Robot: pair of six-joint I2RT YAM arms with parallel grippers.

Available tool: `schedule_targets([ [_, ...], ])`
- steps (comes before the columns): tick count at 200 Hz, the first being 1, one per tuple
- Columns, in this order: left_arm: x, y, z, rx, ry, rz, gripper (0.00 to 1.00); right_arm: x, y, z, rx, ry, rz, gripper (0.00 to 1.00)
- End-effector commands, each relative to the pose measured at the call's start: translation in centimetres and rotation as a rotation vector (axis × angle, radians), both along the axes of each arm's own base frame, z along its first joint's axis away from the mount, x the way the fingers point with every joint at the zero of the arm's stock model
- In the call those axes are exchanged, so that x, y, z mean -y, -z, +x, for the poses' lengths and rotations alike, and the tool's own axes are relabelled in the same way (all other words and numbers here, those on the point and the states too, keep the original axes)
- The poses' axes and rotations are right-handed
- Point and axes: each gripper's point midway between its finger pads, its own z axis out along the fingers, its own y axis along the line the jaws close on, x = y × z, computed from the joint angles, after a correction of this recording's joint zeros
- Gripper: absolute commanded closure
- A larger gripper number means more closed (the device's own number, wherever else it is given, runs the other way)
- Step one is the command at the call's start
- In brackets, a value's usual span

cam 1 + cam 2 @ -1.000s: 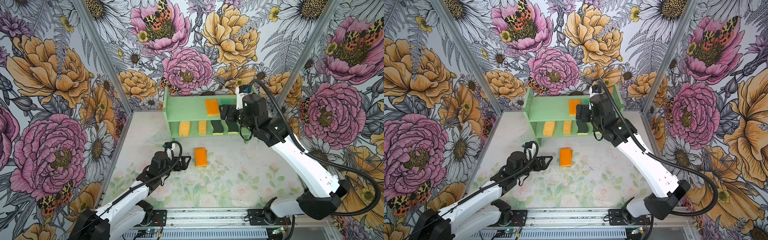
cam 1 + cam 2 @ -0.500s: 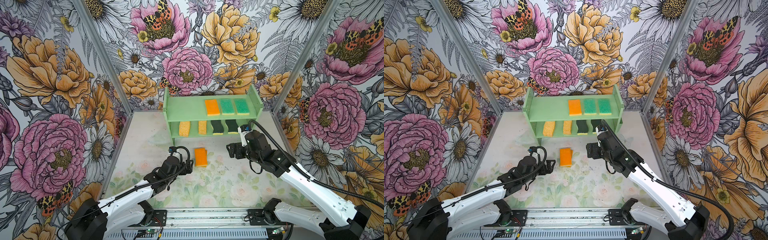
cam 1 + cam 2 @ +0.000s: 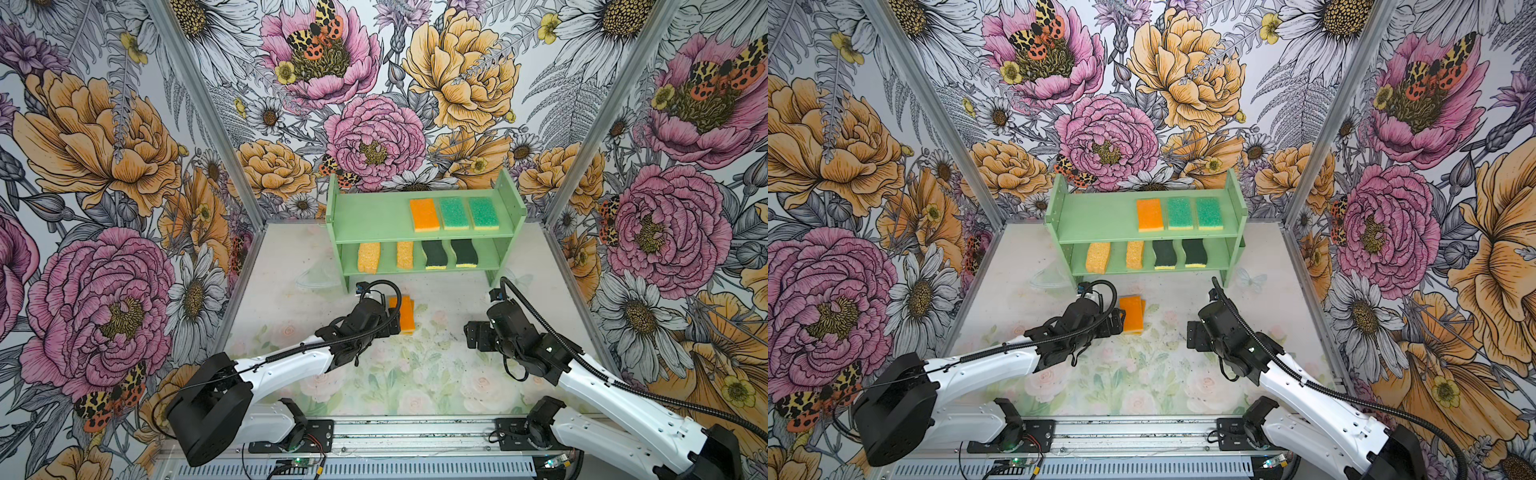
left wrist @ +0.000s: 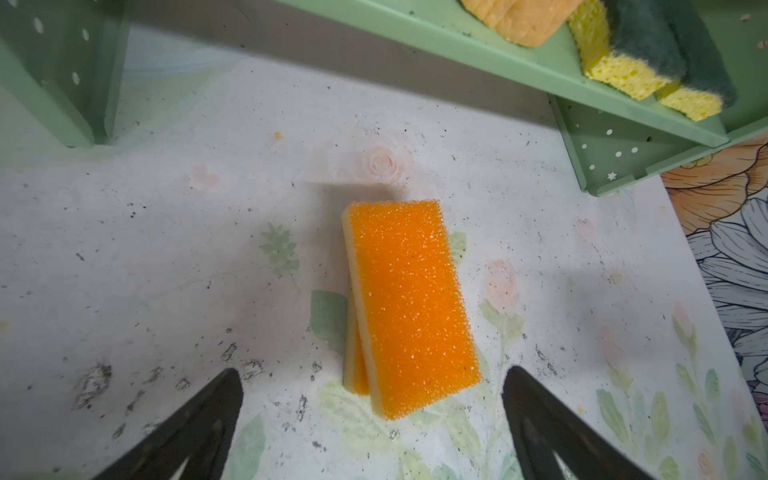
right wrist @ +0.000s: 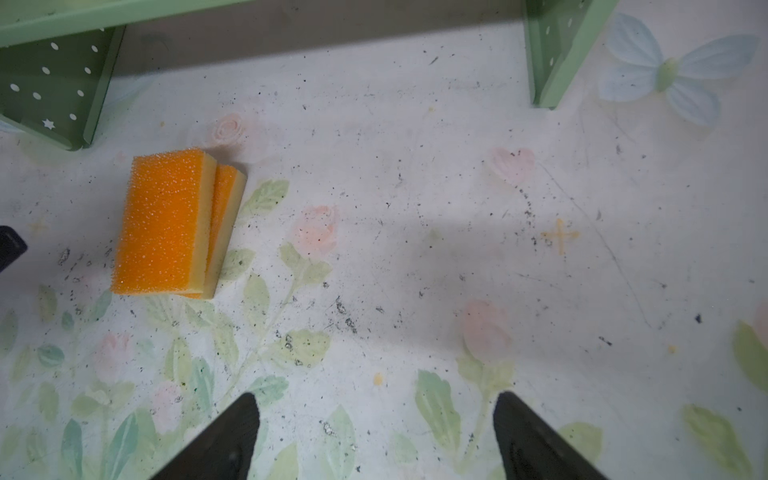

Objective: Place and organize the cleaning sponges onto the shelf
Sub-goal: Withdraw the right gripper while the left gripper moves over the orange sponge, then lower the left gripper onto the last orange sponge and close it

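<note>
Barely visible under top orange sponge point(image 4: 409, 307), lower sponge point(image 5: 226, 216); left hand point(image 4: 372, 374), right hand point(image 5: 376, 398) agape, empty.

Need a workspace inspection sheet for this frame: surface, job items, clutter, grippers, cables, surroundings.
Surface: floral mat, speckled with dark grit.
Job's things: shelf upright at the back. Top tier: one orange sponge, two green sponges. Lower tier: two porous yellow sponges, two wavy dark-green sponges. On the mat, two more orange ones stacked askew: upper sponge, lower sponge.
Clutter: nothing seen.
Grippers: left gripper open, tips flanking the stack's near end; right gripper open, empty, over bare mat.
Cables: left hose and right hose looped at the wrists; no snag seen.
Surroundings: floral walls on three sides; metal rail in front.
</note>
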Motion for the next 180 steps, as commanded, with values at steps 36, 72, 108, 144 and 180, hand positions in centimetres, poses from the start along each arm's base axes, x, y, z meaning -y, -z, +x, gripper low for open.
schedule_targets([
  [36,1.8,0.7,0.2,-0.031,-0.058,0.08,0.01,0.8,0.7,0.6,0.017,0.066,-0.013,0.06],
  [72,2.5,0.7,0.0,-0.031,-0.044,0.126,0.01,0.6,1.5,0.8,-0.016,0.058,-0.038,0.04],
  [108,3.8,1.0,-0.7,-0.026,0.016,0.225,0.01,0.5,1.8,0.9,-0.03,0.054,-0.044,0.03],
  [144,5.3,1.7,-0.6,-0.046,0.04,0.256,0.01,0.6,2.0,0.8,-0.035,0.057,-0.044,0.03],
  [180,5.2,2.5,-0.5,-0.076,0.036,0.308,0.01,0.7,2.0,0.8,-0.033,0.063,-0.036,0.03],
])
